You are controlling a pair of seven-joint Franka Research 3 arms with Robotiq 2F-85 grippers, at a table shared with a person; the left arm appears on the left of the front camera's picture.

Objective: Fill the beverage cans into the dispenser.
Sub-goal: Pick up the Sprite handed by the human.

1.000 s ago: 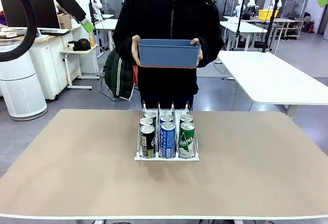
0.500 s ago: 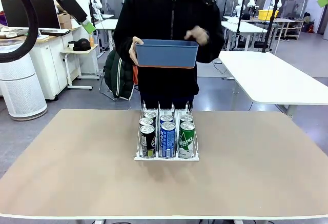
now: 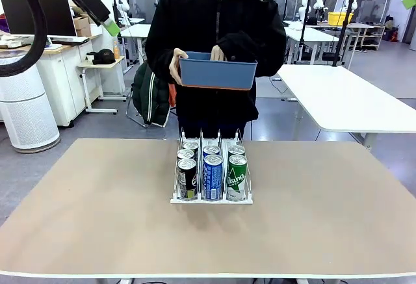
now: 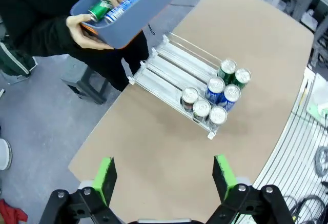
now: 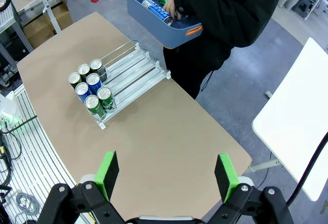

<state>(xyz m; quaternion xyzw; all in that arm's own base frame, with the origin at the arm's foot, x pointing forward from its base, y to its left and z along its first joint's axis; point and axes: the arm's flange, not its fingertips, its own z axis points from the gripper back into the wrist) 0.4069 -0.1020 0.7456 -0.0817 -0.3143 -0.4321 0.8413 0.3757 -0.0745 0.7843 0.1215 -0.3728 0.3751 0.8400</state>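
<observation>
Person's hand (image 3: 216,52) now dips into the blue tub (image 3: 218,76) — seven beverage cans (image 3: 212,167) sit at the near end of the dispenser (image 3: 211,199). Left gripper (image 4: 164,161) and right gripper (image 5: 166,158) hover high — jaws spread wide, empty.

Under left hand (image 4: 163,175) and right hand (image 5: 166,175): bare desk (image 4: 154,147), clear drop. Ahead: dispenser (image 4: 171,70) rear lanes free, seven cans (image 4: 215,93) block the front; person's tub (image 4: 128,26) held beyond the far edge.

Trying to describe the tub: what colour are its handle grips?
Orange handle grips on the blue tub, clearest in the right wrist view.
</observation>
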